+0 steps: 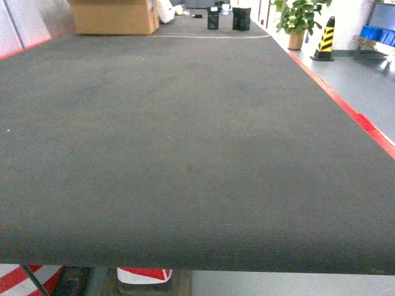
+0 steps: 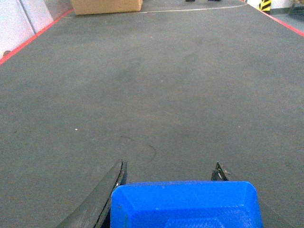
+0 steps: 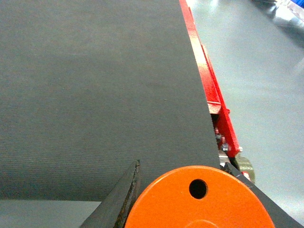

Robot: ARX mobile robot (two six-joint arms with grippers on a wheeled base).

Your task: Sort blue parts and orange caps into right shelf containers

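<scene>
Two parts are gripped: the left gripper [image 2: 168, 173] clamps a blue part [image 2: 186, 204], the right gripper [image 3: 183, 166] an orange cap [image 3: 199, 199], over the dark mat [image 1: 185, 154]. Only the head view shows blue crates [image 1: 378, 34] far right, contents unreadable.

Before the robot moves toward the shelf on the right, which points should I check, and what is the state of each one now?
1. Left gripper holds a blue part between its fingers: ok.
2. Right gripper holds an orange cap between its fingers: ok.
3. Depth of each grip: cannot tell, the parts fill the bottom of both wrist views.
4. Blue crates are in view at the far right of the head view: ok.
5. Floor path to the crates: not ok, a striped cone stands on that side.
6. More parts left on the black belt: cannot tell, two dark things show at its far end.
</scene>
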